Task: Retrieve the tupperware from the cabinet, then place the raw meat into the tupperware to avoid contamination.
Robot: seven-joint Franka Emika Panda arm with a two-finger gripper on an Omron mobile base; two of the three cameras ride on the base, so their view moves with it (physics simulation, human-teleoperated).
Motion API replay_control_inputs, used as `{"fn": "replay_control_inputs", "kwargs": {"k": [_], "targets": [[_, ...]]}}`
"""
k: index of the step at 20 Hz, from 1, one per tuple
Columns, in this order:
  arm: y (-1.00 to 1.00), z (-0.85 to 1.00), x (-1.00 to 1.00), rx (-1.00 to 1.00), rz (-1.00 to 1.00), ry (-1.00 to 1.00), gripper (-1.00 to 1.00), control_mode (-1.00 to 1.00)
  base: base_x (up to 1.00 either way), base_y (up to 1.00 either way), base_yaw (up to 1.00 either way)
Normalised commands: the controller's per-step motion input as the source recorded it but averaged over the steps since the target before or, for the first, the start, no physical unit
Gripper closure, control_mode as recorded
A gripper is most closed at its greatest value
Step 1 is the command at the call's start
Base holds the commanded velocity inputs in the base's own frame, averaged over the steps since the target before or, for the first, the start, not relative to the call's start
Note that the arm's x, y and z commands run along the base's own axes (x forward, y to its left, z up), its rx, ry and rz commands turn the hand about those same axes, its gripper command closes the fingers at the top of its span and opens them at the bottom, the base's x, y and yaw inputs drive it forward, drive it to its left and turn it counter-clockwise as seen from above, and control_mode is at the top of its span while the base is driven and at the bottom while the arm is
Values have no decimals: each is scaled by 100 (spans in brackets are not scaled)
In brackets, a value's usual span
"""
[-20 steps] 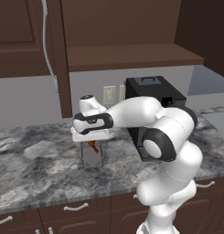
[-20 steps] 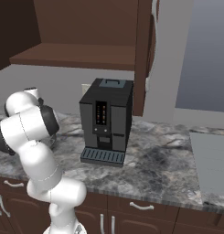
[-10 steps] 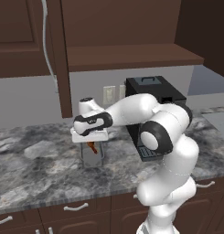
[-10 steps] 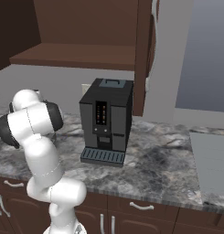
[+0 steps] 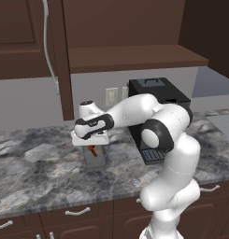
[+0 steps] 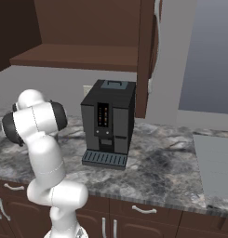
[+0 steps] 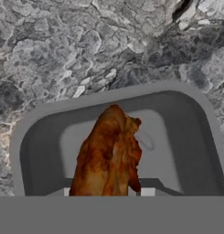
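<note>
Tupperware [image 7: 195, 137] grey rounded, raw meat [image 7: 109, 155] glossy, lumpy

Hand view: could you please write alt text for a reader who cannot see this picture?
An orange-brown piece of raw meat, held between the gripper fingertips, hangs over the open grey tupperware. The container stands on a grey marbled counter, seen from above.

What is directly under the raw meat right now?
In the hand view the raw meat hangs over the open tupperware, whose grey floor shows beneath it. The meat's lower end and the gripper tips holding it are cut off.
</note>
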Motion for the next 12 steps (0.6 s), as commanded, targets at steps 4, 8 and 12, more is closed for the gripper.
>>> {"fn": "replay_control_inputs", "kwargs": {"k": [4, 8, 12], "targets": [[1, 0, 0, 0, -4, 0, 100, -100, 0, 0, 0], [0, 9, -8, 0, -5, 0, -100, -100, 0, 0, 0], [0, 8, -9, 0, -5, 0, -100, -100, 0, 0, 0]]}}
